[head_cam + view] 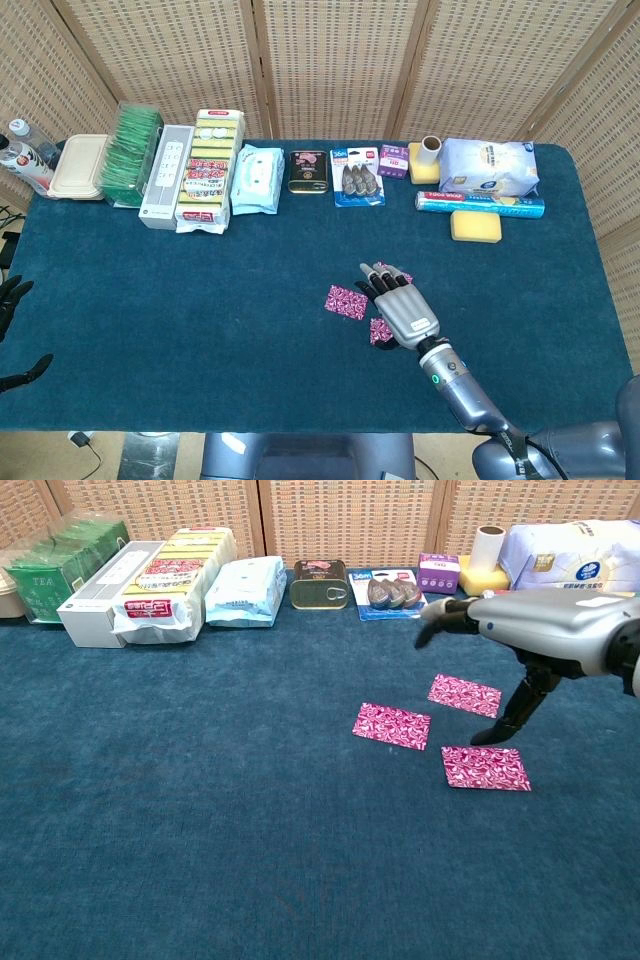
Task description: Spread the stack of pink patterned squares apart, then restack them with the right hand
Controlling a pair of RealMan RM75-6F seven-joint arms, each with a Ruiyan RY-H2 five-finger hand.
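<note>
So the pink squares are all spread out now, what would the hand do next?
Probably lower the right hand onto one pink square and slide it toward another. Three squares lie apart on the blue cloth, none overlapping, and the hand hovers above them, open and holding nothing, so spreading looks done and restacking is what remains.

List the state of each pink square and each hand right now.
left pink square: flat on the cloth, apart from the others, untouched.
far pink square: flat, separate, untouched.
near pink square: flat, separate, untouched.
right hand: raised above the squares, fingers apart, holding nothing.
left hand: at the table's left edge; only dark fingertips show.
</note>
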